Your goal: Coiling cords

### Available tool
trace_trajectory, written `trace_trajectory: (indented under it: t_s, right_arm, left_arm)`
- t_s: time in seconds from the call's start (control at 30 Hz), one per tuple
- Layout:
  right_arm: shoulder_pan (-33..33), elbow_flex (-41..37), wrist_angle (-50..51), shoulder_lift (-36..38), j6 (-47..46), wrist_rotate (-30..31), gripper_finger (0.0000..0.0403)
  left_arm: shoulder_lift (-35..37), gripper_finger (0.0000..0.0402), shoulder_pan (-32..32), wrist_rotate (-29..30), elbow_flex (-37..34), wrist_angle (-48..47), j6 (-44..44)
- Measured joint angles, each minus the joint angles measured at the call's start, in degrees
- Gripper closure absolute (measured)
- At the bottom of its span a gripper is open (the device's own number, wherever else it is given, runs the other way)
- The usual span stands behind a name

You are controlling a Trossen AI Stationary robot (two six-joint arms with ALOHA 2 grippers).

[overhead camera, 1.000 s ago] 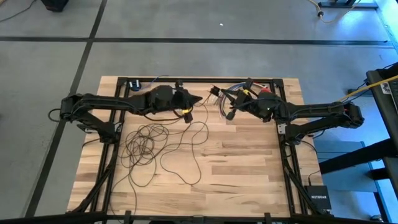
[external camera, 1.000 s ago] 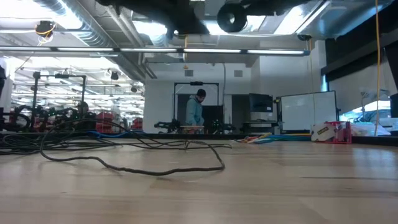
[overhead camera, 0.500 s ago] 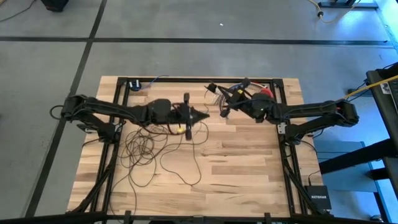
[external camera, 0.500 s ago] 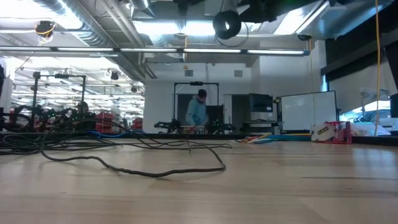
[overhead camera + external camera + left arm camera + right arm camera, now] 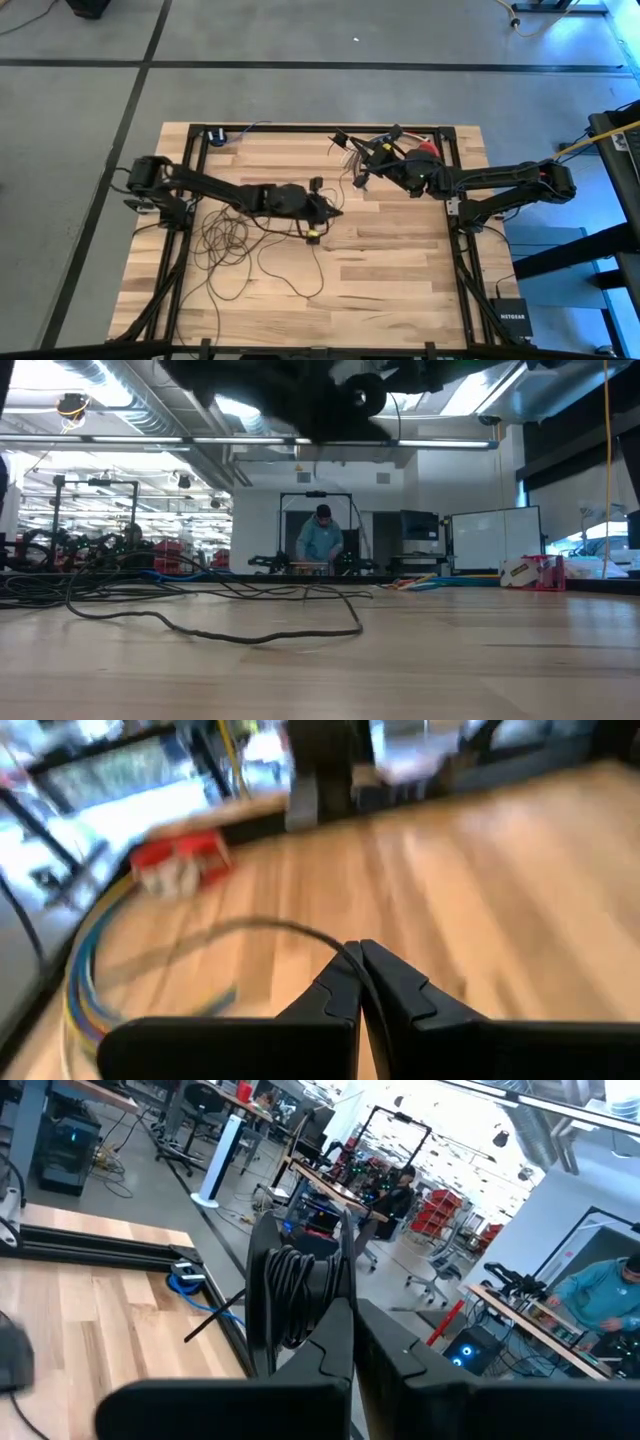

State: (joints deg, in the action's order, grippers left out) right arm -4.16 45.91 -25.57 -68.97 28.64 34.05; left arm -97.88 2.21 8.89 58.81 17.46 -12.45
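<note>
High view, left pincer [image 5: 333, 212]: fingers together, over the surface [image 5: 400, 270] near its middle, arm stretched across from the left edge.
High view, cord [image 5: 235, 235]: one tangle of many thin dark loops lying flat behind and beside the left pincer; a strand runs up to the tip, but whether it is pinched there cannot be told from above.
High view, right pincer [image 5: 360, 183]: fingers together, held near the far edge, well apart from the left one.
High view, other things: one short bundle of coloured wires [image 5: 368, 145] just beside the right pincer; one yellow tag [image 5: 312, 236] under the left wrist.
Low view, cord [image 5: 250, 632]: a long strand curves over the surface; the rest piles up at the left edge, cut off.
Low view, arms: dark blurred shapes overhead, pincers hard to make out.
Low view, room: one person [image 5: 320, 540] at a bench far behind.
Left wrist view, pincer [image 5: 357, 967]: both fingertips pressed together, a thin strand of cord [image 5: 270, 926] running out from between them.
Left wrist view, background: blurred; a red block [image 5: 178, 860].
Right wrist view, pincer [image 5: 350, 1305]: fingers together, holding a black spool at their tips.
Right wrist view, ahead: one coiled black cable [image 5: 298, 1292] wound on the spool at the fingertips; two people [image 5: 600, 1295] in the room.
</note>
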Motion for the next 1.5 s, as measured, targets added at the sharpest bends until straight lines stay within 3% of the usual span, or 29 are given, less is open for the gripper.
trace_trajectory:
  t_s: [0.13,0.3,0.43,0.6,0.93,1.1,1.5]
  right_arm:
    - [0.0,0.0,0.2,0.0,-2.5,-0.1,0.0397]
    - [0.0,0.0,0.4,0.0,-3.0,-2.0,0.0397]
    - [0.0,0.0,2.9,0.0,-3.0,-3.8,0.0397]
    - [0.0,0.0,6.7,-0.2,-2.9,-5.2,0.0397]
    - [0.0,0.0,-0.4,-0.4,-8.9,-7.9,0.0397]
    - [0.0,0.0,0.2,-0.5,-7.5,-9.7,0.0397]
    - [0.0,0.0,-2.1,-0.8,-8.1,-9.7,0.0397]
  left_arm:
    - [-2.3,0.0385,-1.8,7.2,0.0,-2.2,1.4]
    - [0.1,0.0326,-3.7,7.6,0.0,-4.9,4.4]
    - [5.1,0.0271,-3.8,7.9,1.7,-13.9,4.5]
    - [11.6,0.0235,-3.4,8.0,2.9,-17.5,6.3]
    - [11.2,0.0229,-3.3,8.0,2.9,-14.5,6.0]
    - [11.2,0.0229,-3.4,8.0,2.9,-12.7,6.1]
    - [10.5,0.0229,-5.0,6.9,0.7,-0.1,0.6]
